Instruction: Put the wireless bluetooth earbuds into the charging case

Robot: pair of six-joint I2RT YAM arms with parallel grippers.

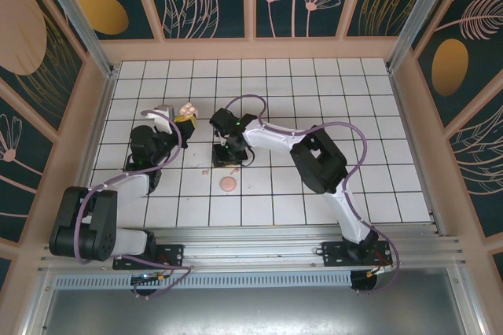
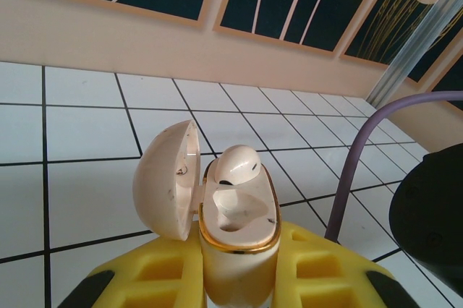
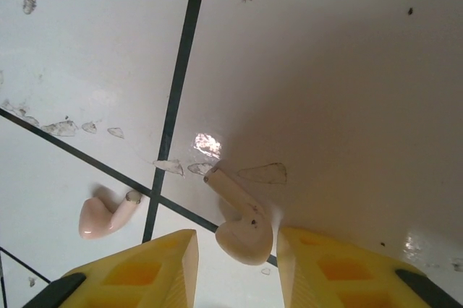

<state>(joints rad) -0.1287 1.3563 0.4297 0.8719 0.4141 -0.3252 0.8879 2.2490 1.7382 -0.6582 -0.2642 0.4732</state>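
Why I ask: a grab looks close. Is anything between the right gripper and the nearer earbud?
Nothing visible. The nearer earbud lies on the tile between the right gripper's open fingers; the second earbud lies apart, left of them in the wrist view.

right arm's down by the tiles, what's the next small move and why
Probably close the right end effector on the earbud: it lies on the tile between the open yellow fingers, not yet pinched. The left end effector holds the open charging case, whose near slot looks empty.
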